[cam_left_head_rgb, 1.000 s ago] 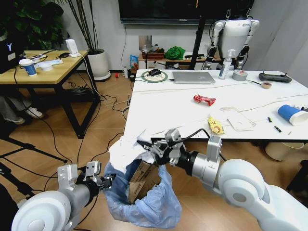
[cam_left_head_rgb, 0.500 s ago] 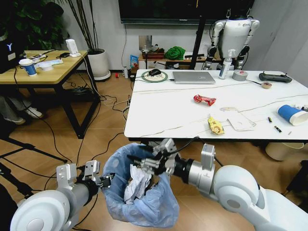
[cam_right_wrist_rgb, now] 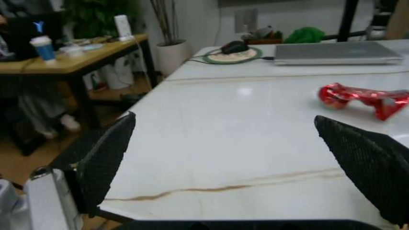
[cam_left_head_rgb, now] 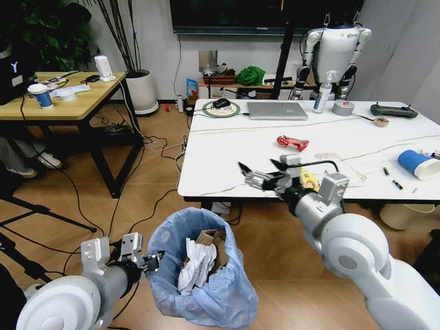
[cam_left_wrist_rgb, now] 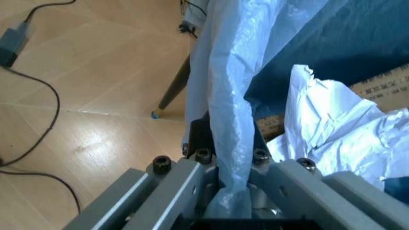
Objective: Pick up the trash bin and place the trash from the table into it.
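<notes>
I see the white marble-look table [cam_left_head_rgb: 227, 148] still carrying litter: a blue paper cup [cam_left_head_rgb: 417, 163] at its right end, a yellow wrapper [cam_left_head_rgb: 307, 179] and a red wrapper [cam_left_head_rgb: 292, 142]. The blue-bagged trash bin [cam_left_head_rgb: 206, 302] sits on the floor off the table's near-left corner, holding torn cardboard [cam_left_head_rgb: 213, 242] and white paper [cam_left_head_rgb: 194, 263]. My left gripper [cam_left_head_rgb: 146, 260] is pinching the bag's rim; my right gripper [cam_left_head_rgb: 265, 176] hovers with fingers spread, empty, above the table's near edge.

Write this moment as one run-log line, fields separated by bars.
left gripper shut on trash bin bag | right gripper open above table | red wrapper on table
</notes>
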